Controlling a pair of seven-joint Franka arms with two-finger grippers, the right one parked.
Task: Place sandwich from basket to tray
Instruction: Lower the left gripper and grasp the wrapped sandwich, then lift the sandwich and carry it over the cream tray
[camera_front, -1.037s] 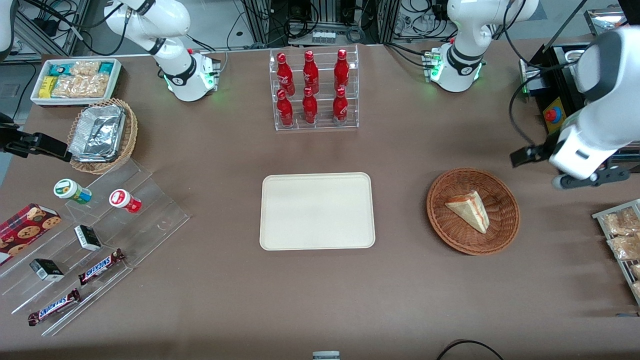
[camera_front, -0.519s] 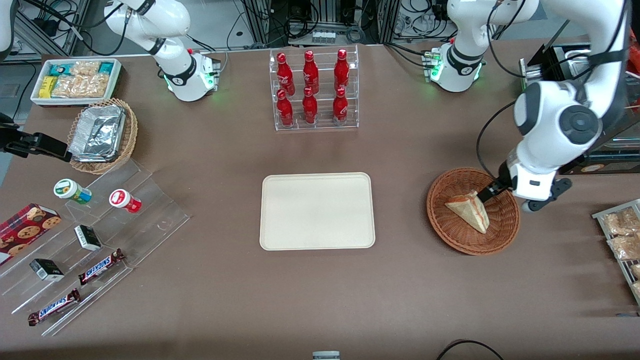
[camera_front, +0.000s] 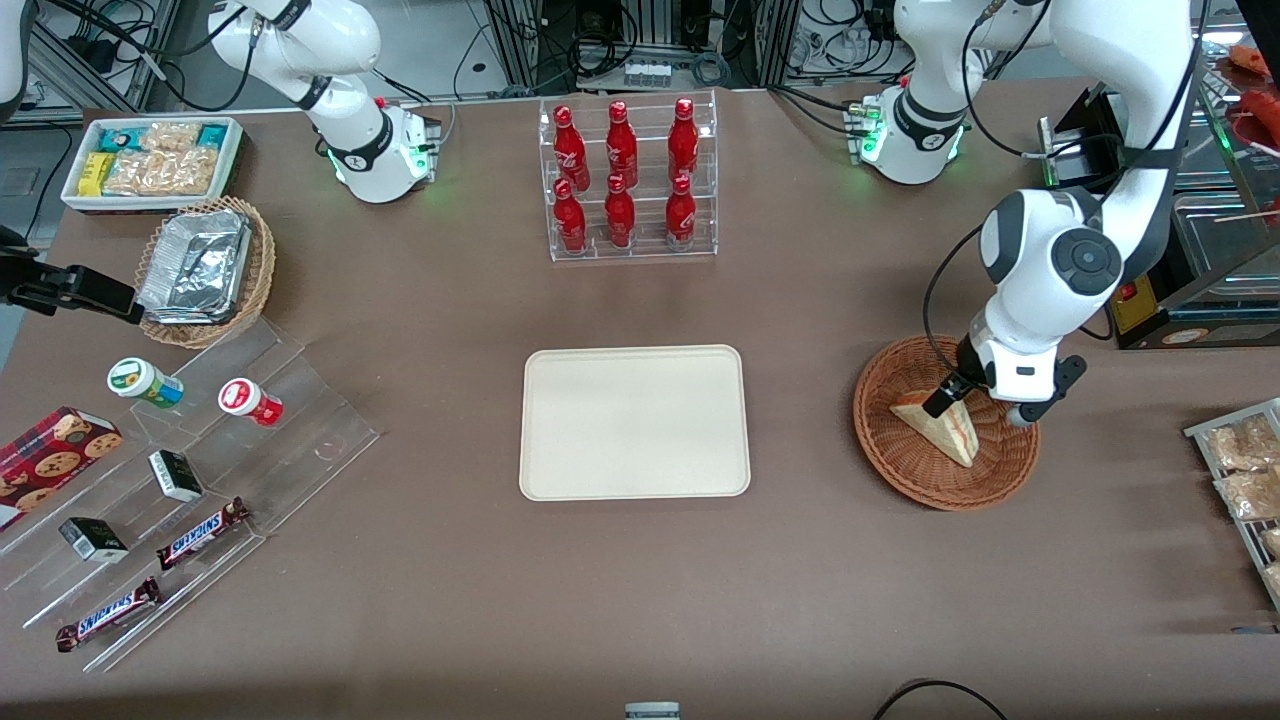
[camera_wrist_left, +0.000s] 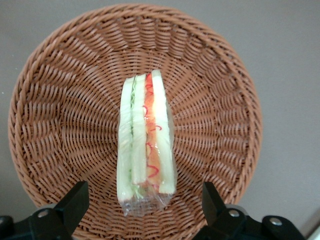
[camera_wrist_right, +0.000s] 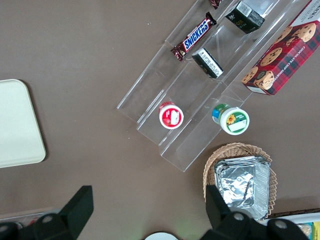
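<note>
Nothing has been moved yet: the sandwich (camera_wrist_left: 146, 144), a plastic-wrapped wedge of pale bread with red and green filling, lies in the round reddish woven basket (camera_front: 900, 470). The gripper (camera_wrist_left: 145, 212) hovers just above it, fingers spread wide and holding nothing. The smooth cream tray (camera_front: 634, 421) waits bare, well apart toward the parked arm
</note>
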